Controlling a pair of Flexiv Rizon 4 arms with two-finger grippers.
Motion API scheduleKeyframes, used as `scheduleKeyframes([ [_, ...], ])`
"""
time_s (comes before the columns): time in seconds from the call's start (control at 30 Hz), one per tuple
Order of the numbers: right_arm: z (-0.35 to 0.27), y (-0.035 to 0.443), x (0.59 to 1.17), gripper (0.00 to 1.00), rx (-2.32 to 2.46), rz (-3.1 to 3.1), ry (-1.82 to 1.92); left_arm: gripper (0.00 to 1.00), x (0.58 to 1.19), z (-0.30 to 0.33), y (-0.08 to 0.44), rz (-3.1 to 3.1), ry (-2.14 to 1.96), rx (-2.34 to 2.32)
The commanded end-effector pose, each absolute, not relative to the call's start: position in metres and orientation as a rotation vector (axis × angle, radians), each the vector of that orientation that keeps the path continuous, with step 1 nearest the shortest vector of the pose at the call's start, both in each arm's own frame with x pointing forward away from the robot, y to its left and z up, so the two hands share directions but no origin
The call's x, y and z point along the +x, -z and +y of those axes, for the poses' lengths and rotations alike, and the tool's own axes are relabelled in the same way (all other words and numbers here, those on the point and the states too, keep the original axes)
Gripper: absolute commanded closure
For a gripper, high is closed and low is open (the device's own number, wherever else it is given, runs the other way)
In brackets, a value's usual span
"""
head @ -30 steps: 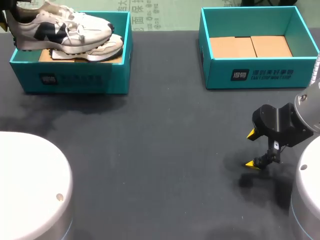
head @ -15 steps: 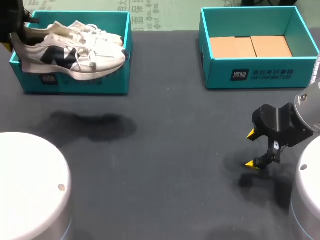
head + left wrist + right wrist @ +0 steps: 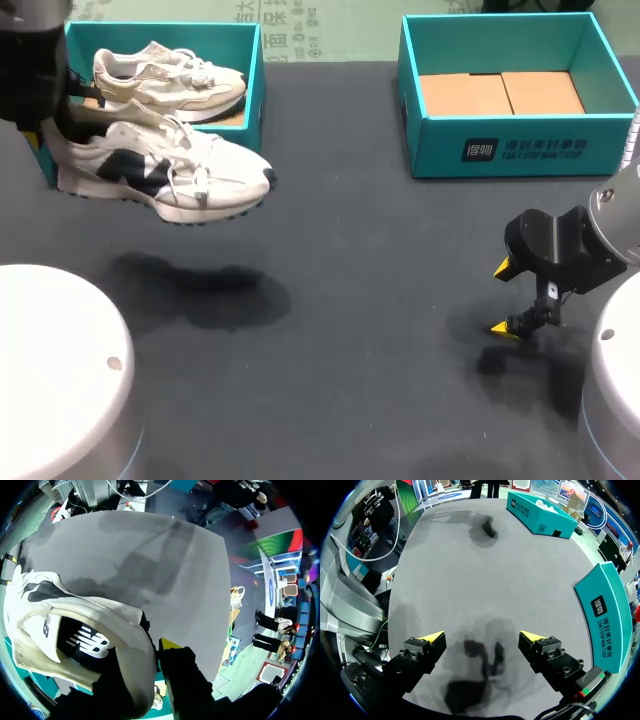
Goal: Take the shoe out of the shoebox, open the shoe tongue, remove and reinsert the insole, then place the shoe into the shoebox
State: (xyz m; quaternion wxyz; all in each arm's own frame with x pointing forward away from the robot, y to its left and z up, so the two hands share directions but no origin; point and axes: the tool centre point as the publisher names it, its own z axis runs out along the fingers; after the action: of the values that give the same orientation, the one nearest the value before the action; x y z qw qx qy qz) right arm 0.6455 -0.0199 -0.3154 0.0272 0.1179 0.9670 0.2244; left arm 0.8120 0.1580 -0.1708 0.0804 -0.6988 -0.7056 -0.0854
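Observation:
A white sneaker with dark side patches (image 3: pixel 165 170) hangs in the air just in front of the left teal shoebox (image 3: pixel 252 60), toe pointing right. My left gripper (image 3: pixel 150 655) is shut on its heel collar, and the sneaker's opening (image 3: pixel 75 625) lies ahead of the fingers. In the head view that gripper is hidden behind the black wrist at the far left. A second white sneaker (image 3: pixel 170 75) lies inside the left box. My right gripper (image 3: pixel 508 298) stands open near the table's right front, nothing between its fingers (image 3: pixel 482 639).
A second teal shoebox (image 3: pixel 500 150) stands at the back right with brown cardboard on its floor; it also shows at the right edge of the right wrist view. The dark tabletop (image 3: pixel 360 260) stretches between the boxes and the front edge.
My left arm has carried the sneaker out of the left box, forward and to the right over the table. The second sneaker is now uncovered. The right arm has not moved.

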Motion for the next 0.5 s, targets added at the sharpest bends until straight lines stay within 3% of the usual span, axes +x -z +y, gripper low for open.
scheduleKeyframes([
  [0.03, -0.02, 0.315, 0.644, 0.0, 0.365, 2.984, -0.691, 1.0, 0.791, 0.135, 0.17, -2.095, 0.376, -2.124],
  [0.5, -0.02, 0.315, 0.644, 0.0, 0.365, 2.984, -0.691, 1.0, 0.759, 0.106, 0.166, -2.066, 0.231, -2.131],
])
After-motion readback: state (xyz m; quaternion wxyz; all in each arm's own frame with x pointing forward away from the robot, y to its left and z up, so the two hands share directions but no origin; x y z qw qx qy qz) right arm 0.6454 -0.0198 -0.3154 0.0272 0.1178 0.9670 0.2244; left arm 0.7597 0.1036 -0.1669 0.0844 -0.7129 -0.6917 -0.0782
